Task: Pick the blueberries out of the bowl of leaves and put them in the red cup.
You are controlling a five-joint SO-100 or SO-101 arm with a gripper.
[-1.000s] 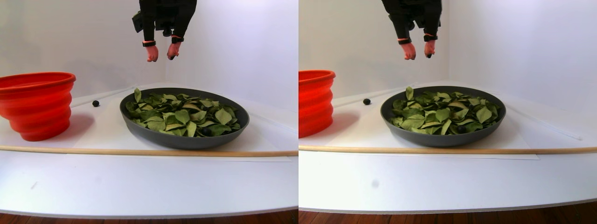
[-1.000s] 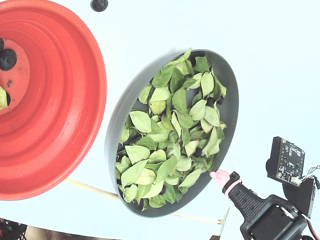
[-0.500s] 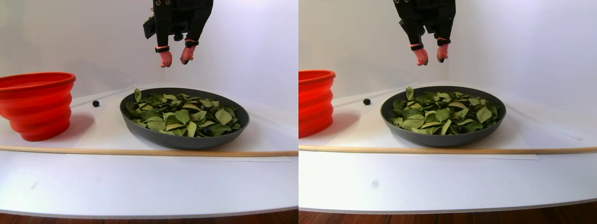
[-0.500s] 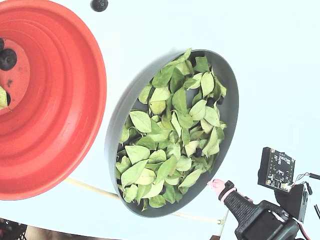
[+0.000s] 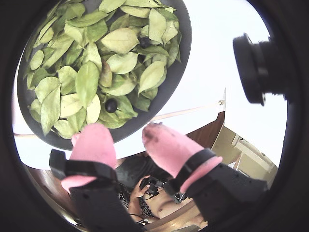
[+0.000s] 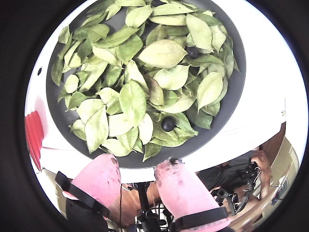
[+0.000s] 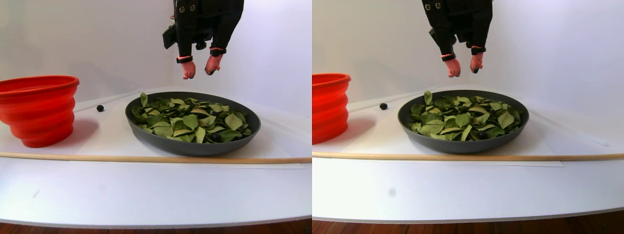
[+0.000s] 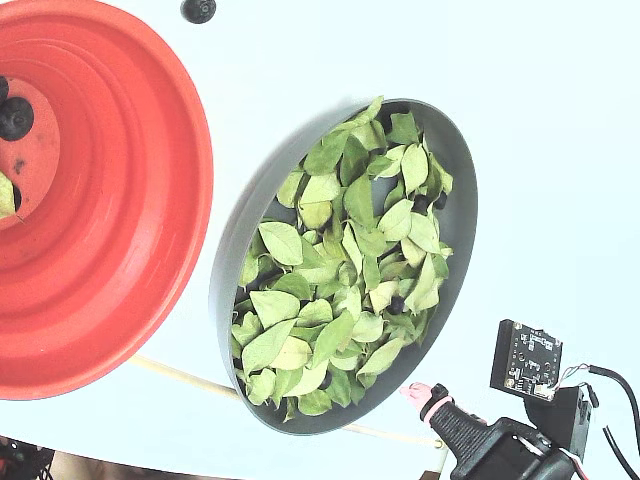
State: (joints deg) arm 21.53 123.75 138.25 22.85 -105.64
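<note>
The dark grey bowl (image 7: 195, 148) (image 8: 466, 200) is heaped with green leaves (image 7: 190, 119) (image 8: 350, 280). Both wrist views show two blueberries among them, one near my fingers (image 5: 111, 105) (image 6: 168, 123) and one farther off (image 5: 143, 41) (image 6: 193, 52). My gripper (image 7: 199, 73) (image 5: 123, 133) (image 6: 136, 164) hangs nearly closed above the bowl's rim, its pink fingertips (image 8: 412, 392) slightly apart and holding nothing. The red cup (image 7: 39, 109) (image 8: 120, 200) stands left of the bowl with blueberries (image 8: 15, 118) on its bottom.
A loose blueberry (image 7: 100, 108) (image 8: 198, 10) lies on the white table behind the cup and bowl. A thin wooden stick (image 7: 146, 159) runs across the table in front of both. A leaf (image 8: 5, 195) lies in the cup. White walls close the back.
My gripper has moved right and lower in the stereo pair view, closer to the bowl. It has stayed nearly closed. Bowl, cup and loose berry have not moved.
</note>
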